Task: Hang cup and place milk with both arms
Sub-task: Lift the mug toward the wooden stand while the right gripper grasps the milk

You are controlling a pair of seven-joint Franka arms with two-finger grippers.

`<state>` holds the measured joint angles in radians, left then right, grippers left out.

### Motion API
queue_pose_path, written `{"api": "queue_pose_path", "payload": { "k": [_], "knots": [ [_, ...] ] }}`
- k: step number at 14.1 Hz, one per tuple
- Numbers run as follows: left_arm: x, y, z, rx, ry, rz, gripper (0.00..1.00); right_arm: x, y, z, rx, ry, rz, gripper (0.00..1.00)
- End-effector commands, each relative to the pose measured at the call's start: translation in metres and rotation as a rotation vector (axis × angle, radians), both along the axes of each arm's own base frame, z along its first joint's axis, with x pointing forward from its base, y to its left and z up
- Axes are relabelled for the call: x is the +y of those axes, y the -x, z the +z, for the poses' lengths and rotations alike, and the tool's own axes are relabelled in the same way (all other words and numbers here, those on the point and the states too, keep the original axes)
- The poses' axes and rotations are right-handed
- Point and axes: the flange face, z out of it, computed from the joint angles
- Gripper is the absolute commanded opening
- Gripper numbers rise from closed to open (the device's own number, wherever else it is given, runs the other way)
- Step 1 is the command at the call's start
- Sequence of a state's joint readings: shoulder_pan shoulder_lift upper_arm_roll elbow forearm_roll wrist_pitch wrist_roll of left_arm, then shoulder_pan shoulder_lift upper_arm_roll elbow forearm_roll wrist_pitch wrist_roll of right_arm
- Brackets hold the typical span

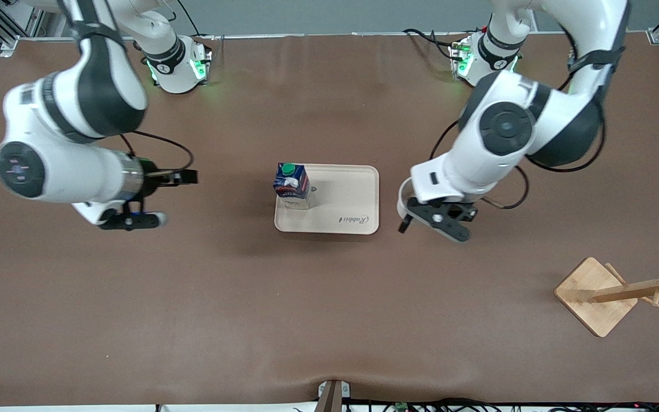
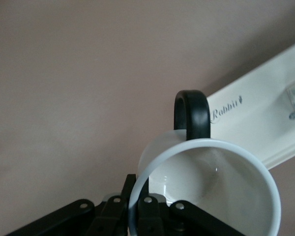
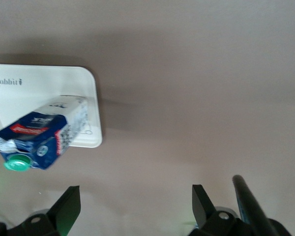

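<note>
The milk [image 1: 292, 184], a dark-blue carton with a green cap, stands upright on a cream tray [image 1: 352, 197], at the tray's end toward the right arm. It also shows in the right wrist view [image 3: 39, 137]. My left gripper [image 1: 421, 215] is over the table beside the tray, toward the left arm's end. It is shut on the rim of the white cup [image 2: 211, 191], whose black handle [image 2: 191, 115] points away from the gripper [image 2: 135, 204]. The cup shows in the front view [image 1: 404, 201]. My right gripper [image 1: 135, 220] is open and empty over bare table [image 3: 135, 196].
A wooden cup rack [image 1: 615, 292] with a square base and pegs stands near the front camera at the left arm's end of the table. The tray shows in both wrist views [image 2: 255, 123] [image 3: 39, 88]. Brown table surface lies all round.
</note>
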<state>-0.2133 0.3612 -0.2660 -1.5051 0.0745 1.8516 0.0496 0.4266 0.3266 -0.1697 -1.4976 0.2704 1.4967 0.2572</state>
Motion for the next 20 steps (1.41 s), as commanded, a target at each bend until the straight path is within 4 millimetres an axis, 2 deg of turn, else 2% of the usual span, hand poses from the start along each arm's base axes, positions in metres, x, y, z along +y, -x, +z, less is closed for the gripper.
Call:
{"api": "queue_pose_path", "payload": {
  "k": [1, 4, 6, 8, 11, 14, 16, 17, 20],
  "knots": [
    [0.055, -0.010, 0.023, 0.018, -0.007, 0.117, 0.00, 0.064, 0.019, 0.001, -0.014, 0.044, -0.091, 1.00],
    [0.124, -0.012, 0.048, 0.049, -0.035, 0.172, 0.00, 0.128, 0.035, -0.010, -0.064, 0.078, -0.182, 1.00],
    [0.176, -0.015, 0.057, 0.063, -0.039, 0.137, 0.00, 0.165, 0.051, -0.031, -0.084, 0.098, -0.223, 1.00],
    [0.225, -0.018, 0.060, 0.067, -0.033, 0.074, 0.00, 0.181, 0.063, -0.053, -0.107, 0.092, -0.218, 1.00],
    [0.300, -0.021, 0.060, 0.062, -0.009, 0.086, 0.00, 0.207, 0.081, -0.072, -0.106, 0.117, -0.220, 1.00],
    [0.335, -0.022, 0.061, 0.050, -0.018, 0.041, 0.00, 0.215, 0.092, -0.094, -0.118, 0.137, -0.213, 1.00],
    [0.384, -0.022, 0.061, 0.014, -0.014, 0.024, 0.00, 0.216, 0.094, -0.107, -0.150, 0.120, -0.222, 1.00],
    [0.397, -0.021, 0.060, 0.001, -0.005, 0.003, 0.00, 0.216, 0.095, -0.112, -0.175, 0.116, -0.222, 1.00],
    [0.435, -0.023, 0.059, -0.058, -0.010, -0.048, 0.00, 0.215, 0.095, -0.118, -0.229, 0.157, -0.221, 0.97]
  ]
}}
